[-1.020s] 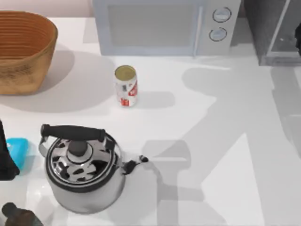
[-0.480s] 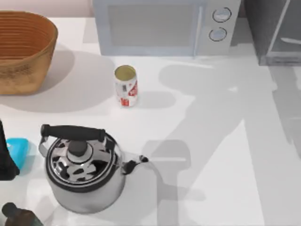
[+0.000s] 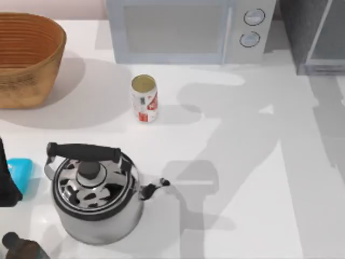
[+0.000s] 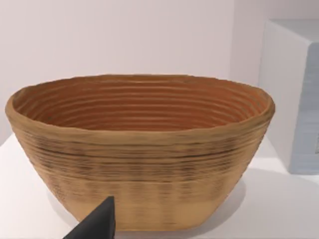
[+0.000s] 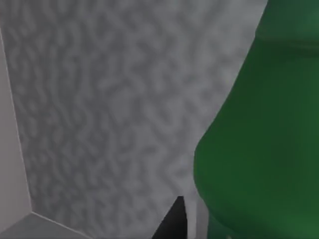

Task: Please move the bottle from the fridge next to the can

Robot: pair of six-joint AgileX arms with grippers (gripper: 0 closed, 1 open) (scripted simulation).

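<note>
In the right wrist view the green bottle (image 5: 264, 149) stands very close, in front of the fridge's speckled grey inner wall (image 5: 124, 99). A dark part of my right gripper (image 5: 172, 225) sits right beside the bottle's base. In the top view the fridge (image 3: 294, 32) is at the back right corner, with its paler door (image 3: 329, 32) beside the speckled side. The white-and-red can (image 3: 144, 99) stands upright on the table in front of the microwave. My left arm (image 3: 5, 183) is parked at the table's left edge, and my left gripper (image 4: 97, 225) faces the basket.
A woven basket (image 3: 27, 59) sits at the back left and a light-grey microwave (image 3: 188, 29) at the back centre. A steel kettle (image 3: 94, 194) stands front left, near a blue object (image 3: 21, 171) and a dark bottle (image 3: 16, 248). The arm's shadow lies across the table's right half.
The dark bit of my right arm at the top view's right edge has gone out of view. Its shadow on the table has spread left toward the can.
</note>
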